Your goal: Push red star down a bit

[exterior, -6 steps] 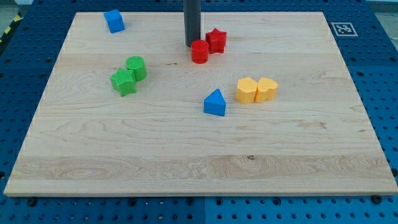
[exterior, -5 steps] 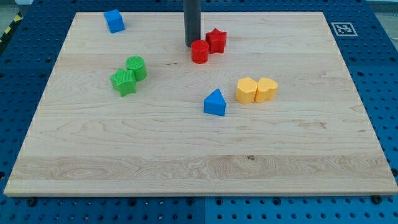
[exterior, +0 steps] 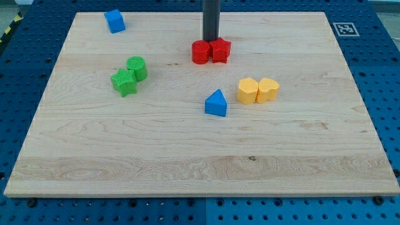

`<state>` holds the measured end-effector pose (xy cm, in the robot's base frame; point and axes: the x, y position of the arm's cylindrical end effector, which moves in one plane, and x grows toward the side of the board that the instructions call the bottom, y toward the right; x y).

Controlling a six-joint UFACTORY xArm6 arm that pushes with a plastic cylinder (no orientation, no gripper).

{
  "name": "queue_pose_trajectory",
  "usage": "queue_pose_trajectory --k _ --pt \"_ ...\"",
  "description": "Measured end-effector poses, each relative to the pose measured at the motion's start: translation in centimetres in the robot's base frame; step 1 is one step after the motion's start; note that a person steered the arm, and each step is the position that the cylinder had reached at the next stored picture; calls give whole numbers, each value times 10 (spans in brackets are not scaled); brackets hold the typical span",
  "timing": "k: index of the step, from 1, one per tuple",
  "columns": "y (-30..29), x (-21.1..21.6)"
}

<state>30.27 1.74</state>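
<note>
In the camera view, my tip (exterior: 210,39) stands just above the red star (exterior: 220,50), at its top-left edge, and I cannot tell if it touches. I have no pincer, only this rod. The red star sits near the board's top middle, touching the red cylinder (exterior: 200,52) on its left. A blue triangle (exterior: 216,103) lies well below.

Only a straight rod is seen of the arm — dark grey, nearly black, round in section and of even thickness along its visible length. A smooth, matt surface is shown, faintly lighter down one side. My tip (exterior: 210,40) is cut off flat — plain and unmarked.
</note>
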Motion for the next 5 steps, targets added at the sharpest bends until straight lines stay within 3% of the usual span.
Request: queue_pose_trajectory --k 2,3,4,5 --pt "5 1" --pt "52 -3" --pt "68 -30" --pt "92 -30"
